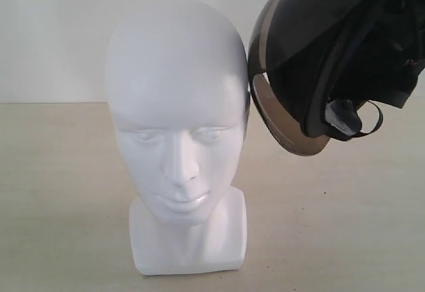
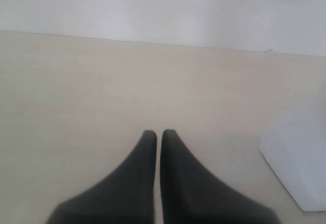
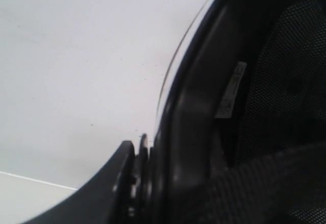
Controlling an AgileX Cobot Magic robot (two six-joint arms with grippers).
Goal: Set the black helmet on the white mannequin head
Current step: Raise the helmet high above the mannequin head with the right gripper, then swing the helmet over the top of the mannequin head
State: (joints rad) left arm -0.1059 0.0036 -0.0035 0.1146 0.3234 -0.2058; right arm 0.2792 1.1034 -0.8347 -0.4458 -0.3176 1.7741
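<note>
The white mannequin head [image 1: 176, 129] stands upright on the pale table, facing the camera. The black helmet [image 1: 332, 46] hangs in the air to its right, tilted, its smoky visor [image 1: 279, 116] close beside the head's temple and its chin strap [image 1: 352, 116] dangling. In the right wrist view the helmet's rim and mesh lining [image 3: 244, 107] fill the right half of the picture, and my right gripper [image 3: 145, 155] is shut on that rim, one finger [image 3: 109, 183] outside the shell. My left gripper [image 2: 158, 135] is shut, nothing in it, away from the head.
A white wall [image 1: 53, 33] rises behind the table [image 1: 60, 192]. Bare tabletop lies to the left of the head and in front of it.
</note>
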